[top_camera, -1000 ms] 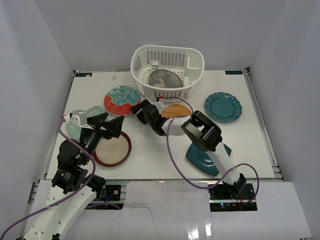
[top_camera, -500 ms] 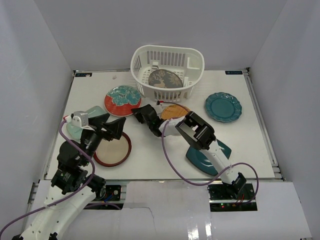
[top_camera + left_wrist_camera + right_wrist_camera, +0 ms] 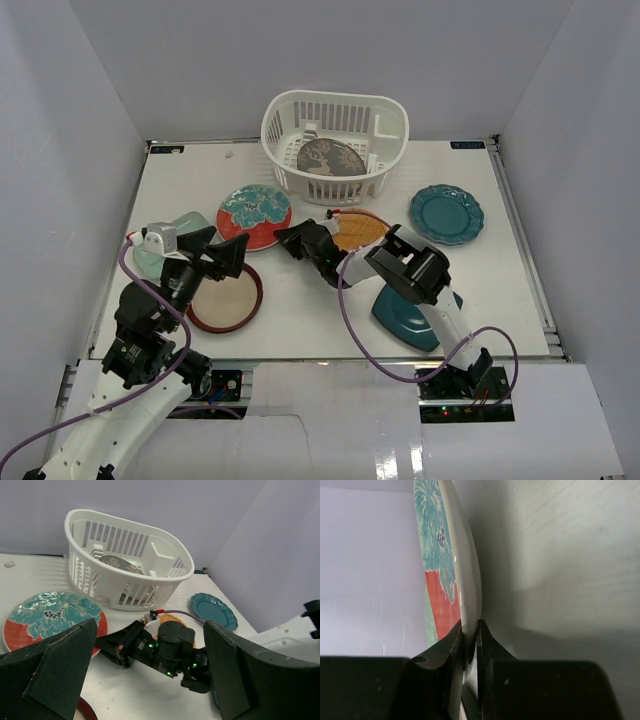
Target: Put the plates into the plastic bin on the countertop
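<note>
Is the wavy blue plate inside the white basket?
No, the wavy blue plate lies flat on the table, right of the white basket and apart from it.

- The white slotted plastic bin [image 3: 335, 184] stands at the back of the tabletop [image 3: 300, 325], with the grey deer plate [image 3: 328, 158] inside it.
- The teal-red floral plate [image 3: 248, 212] lies front-left of the bin, the orange woven plate [image 3: 362, 230] just before it, and the teal scalloped plate [image 3: 446, 213] to its right.
- The red-rimmed beige plate [image 3: 225, 300] lies near left, with the pale green oblong plate [image 3: 150, 262] left of it.
- The dark teal square plate [image 3: 405, 315] lies near right.

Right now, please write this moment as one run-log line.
right gripper: shut on floral plate rim | left gripper: open, holding nothing | plastic bin: holds deer plate
</note>
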`<state>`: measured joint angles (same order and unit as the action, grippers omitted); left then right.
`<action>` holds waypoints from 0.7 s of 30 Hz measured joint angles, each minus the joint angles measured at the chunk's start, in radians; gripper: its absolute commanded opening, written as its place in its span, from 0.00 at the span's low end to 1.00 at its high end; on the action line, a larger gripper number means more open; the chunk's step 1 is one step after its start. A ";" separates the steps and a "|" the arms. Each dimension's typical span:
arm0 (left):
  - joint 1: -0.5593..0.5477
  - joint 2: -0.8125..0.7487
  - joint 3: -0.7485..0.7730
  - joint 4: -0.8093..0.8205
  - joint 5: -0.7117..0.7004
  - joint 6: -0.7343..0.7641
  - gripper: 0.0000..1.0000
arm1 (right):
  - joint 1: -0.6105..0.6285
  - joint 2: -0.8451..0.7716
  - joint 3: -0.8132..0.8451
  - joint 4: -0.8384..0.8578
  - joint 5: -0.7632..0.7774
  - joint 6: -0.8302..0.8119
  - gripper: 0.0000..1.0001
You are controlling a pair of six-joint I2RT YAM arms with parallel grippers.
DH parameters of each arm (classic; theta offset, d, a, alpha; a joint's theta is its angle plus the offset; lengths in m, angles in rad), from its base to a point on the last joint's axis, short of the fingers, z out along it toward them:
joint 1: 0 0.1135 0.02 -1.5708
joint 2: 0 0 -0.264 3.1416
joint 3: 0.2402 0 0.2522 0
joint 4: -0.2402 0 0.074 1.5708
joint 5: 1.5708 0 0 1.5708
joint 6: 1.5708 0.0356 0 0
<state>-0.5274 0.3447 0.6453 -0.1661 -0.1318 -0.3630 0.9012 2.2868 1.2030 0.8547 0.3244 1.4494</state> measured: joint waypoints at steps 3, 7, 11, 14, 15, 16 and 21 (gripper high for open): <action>0.000 -0.007 0.000 -0.003 -0.021 0.015 0.98 | 0.013 -0.077 -0.071 0.000 -0.024 -0.033 0.08; 0.010 -0.035 0.000 -0.011 -0.063 0.034 0.98 | 0.032 -0.198 -0.148 0.001 -0.068 -0.091 0.08; 0.030 -0.068 0.000 -0.011 -0.090 0.041 0.98 | 0.047 -0.321 -0.190 -0.002 -0.100 -0.175 0.08; 0.038 -0.087 0.000 -0.014 -0.105 0.041 0.98 | 0.041 -0.418 -0.206 -0.019 -0.116 -0.247 0.08; 0.040 -0.095 0.000 -0.014 -0.108 0.040 0.98 | 0.031 -0.452 -0.211 -0.025 -0.124 -0.270 0.08; 0.041 -0.105 0.000 -0.014 -0.112 0.037 0.98 | 0.018 -0.483 -0.217 -0.031 -0.131 -0.289 0.08; 0.042 -0.130 0.000 -0.013 -0.109 0.024 0.98 | -0.137 -0.579 -0.173 -0.111 -0.217 -0.383 0.08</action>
<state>-0.4854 0.2146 0.6453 -0.1787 -0.2405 -0.3386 0.7643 1.7073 1.0302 0.7433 0.1074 1.0660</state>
